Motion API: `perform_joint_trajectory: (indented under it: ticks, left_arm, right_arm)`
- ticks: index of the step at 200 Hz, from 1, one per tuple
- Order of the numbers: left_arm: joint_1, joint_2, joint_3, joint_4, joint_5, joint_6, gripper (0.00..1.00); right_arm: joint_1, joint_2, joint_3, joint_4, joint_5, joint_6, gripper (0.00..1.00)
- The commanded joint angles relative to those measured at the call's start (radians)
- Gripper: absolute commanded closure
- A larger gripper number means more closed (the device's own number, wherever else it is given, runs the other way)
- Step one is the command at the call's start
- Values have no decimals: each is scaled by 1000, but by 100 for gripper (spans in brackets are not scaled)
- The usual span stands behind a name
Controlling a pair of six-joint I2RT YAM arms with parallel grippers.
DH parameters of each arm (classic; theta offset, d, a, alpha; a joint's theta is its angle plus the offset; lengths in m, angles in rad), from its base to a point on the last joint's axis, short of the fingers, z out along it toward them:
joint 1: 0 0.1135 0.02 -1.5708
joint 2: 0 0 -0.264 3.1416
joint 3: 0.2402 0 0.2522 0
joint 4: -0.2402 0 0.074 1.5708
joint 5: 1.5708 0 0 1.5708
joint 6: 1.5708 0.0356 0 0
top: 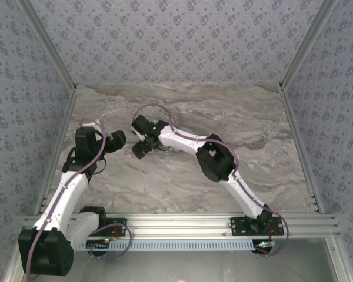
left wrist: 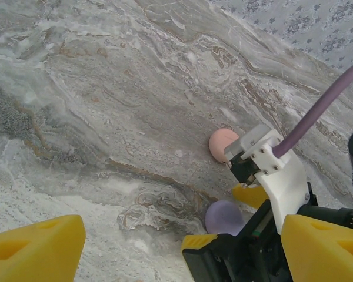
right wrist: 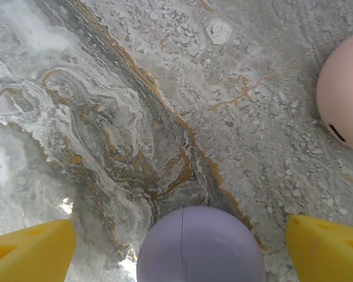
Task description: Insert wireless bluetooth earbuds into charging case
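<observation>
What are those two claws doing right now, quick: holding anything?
Left gripper: jaws open, holding nothing.
Right gripper: jaws open, one on each side of the lavender case, not clamped on it.

Lavender charging case (right wrist: 200, 247): round, domed, shut, thin seam across the top; resting on the marble table (right wrist: 135, 117).
Pink charging case (right wrist: 344, 94): round, smooth, dark slot in the side; near the lavender charging case, apart.

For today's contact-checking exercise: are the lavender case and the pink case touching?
Apart. The right wrist view shows bare marble table between the lavender case and the pink case.
</observation>
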Motion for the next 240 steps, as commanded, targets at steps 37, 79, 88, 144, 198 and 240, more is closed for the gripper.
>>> perform_joint_trajectory:
  ticks: [37,79,88,144,198,240]
  left_arm:
    - [14,-31,12,-21,-4,3,13]
    - [17,-30,12,-22,-6,5,13]
    - [17,-30,12,-21,-6,7,13]
    - [18,-30,9,-24,-8,8,12]
    - [22,-34,12,-33,-12,13,12]
    - [22,-39,14,-36,-15,16,11]
  right_arm:
    - [11,-20,-36,-46,-91,-21,20]
    - [26,-87,-137,-10,-99,-5,21]
    - [31,-99,-150,-8,-97,-7,21]
    - [63,-138,-197,10,-104,-5,20]
    - [89,-126,-200,28,-126,-4,20]
    - [106,-114,-188,46,-153,-10,20]
